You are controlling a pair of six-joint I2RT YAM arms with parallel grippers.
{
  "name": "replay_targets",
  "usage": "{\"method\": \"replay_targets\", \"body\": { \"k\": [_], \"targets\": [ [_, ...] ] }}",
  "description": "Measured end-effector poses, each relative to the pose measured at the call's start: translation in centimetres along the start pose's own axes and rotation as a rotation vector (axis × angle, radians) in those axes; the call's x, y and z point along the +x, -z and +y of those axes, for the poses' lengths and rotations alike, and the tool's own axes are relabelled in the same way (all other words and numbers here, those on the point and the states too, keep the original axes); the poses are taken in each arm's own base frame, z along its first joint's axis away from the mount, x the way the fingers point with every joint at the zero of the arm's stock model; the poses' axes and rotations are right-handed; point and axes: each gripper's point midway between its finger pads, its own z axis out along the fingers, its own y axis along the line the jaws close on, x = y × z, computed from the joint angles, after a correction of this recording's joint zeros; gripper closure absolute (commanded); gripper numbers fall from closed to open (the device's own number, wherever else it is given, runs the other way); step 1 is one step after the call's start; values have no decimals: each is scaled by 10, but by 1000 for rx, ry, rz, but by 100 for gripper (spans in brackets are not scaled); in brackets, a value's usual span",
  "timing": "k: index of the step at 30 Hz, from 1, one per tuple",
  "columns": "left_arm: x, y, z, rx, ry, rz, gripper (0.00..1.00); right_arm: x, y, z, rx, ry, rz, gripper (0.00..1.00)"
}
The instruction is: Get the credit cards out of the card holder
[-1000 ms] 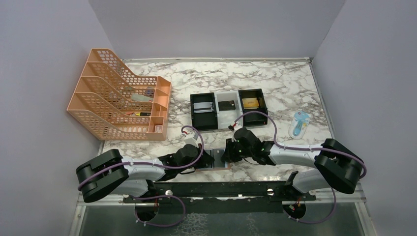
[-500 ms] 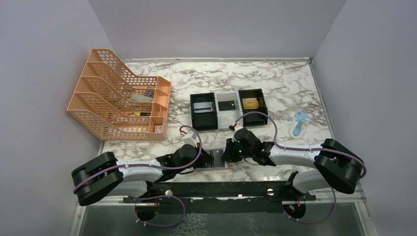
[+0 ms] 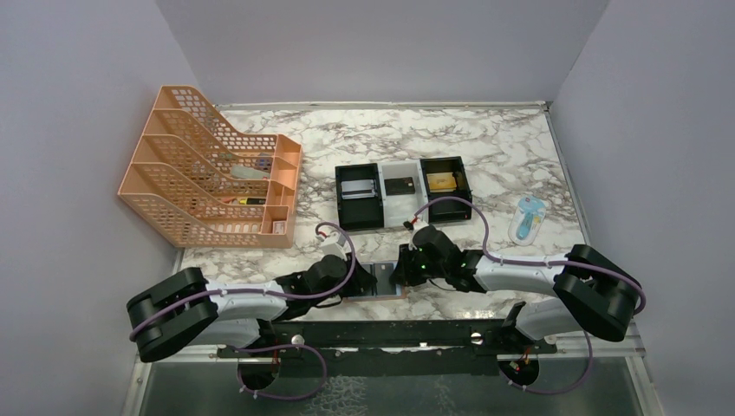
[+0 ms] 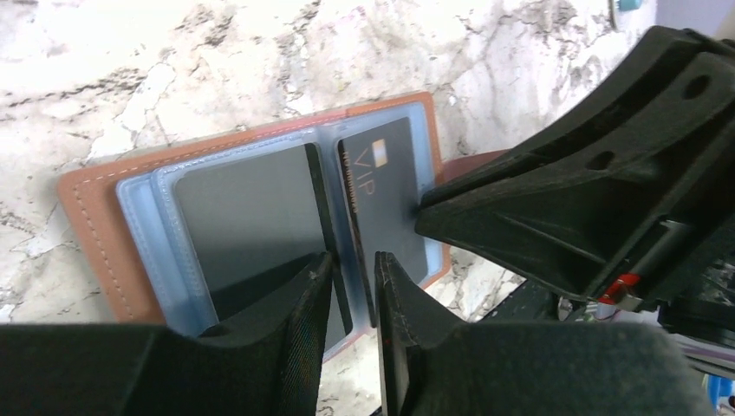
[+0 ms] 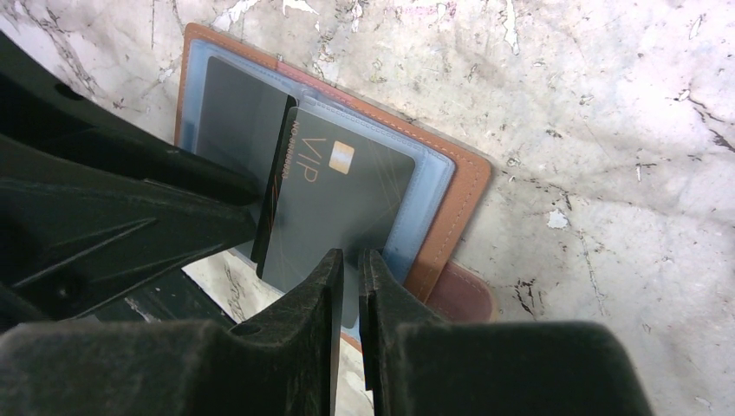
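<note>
Little has shifted since a second ago: the left arm's elbow has slid slightly outward toward the left side of the worktop, and its gripper has opened a little. The card holder lies spread open at the middle of the near edge, tan leather down and blue sleeves up, squeezed between the two grippers. It lies that way, I think, so each arm can work it from its own side. A black card marked VIP stands partly out of the right-hand sleeve, its long edge tilted up off the page, while a grey card sits flat in the left-hand sleeve. The left gripper has its jaws released, standing slightly apart with the raised edge of the black card running into the gap. That looks to me like lining up for a pinch, not a grip. The right gripper has its jaws drawn nearly together at the near end of the same card. I cannot tell whether they clamp the card, clamp the sleeve or only press there, though steadying the holder while the other arm pulls seems the likely purpose. Further back, toward the middle of the worktop, sits a three-compartment tray, probably where freed cards go.
</note>
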Motion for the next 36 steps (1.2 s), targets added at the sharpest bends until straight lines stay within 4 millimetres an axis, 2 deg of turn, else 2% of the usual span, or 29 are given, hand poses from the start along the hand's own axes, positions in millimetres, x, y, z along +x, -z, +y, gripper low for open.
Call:
{"method": "replay_targets", "body": {
  "k": [2, 6, 11, 14, 21, 36],
  "targets": [
    [3, -2, 6, -21, -1, 11, 70, 0, 0, 0, 0, 0, 0, 86],
    [4, -8, 3, -25, -1, 14, 71, 0, 0, 0, 0, 0, 0, 86],
    [6, -16, 1, -37, -13, 29, 79, 0, -1, 0, -1, 0, -2, 86],
    [7, -19, 1, -42, -22, 38, 80, 0, -1, 0, -1, 0, -2, 86],
    [5, -17, -3, -29, -20, 34, 81, 0, -1, 0, -4, 0, -5, 86],
    [2, -9, -14, 12, -16, 32, 94, -1, -1, -2, 2, 0, -12, 86]
  ]
}}
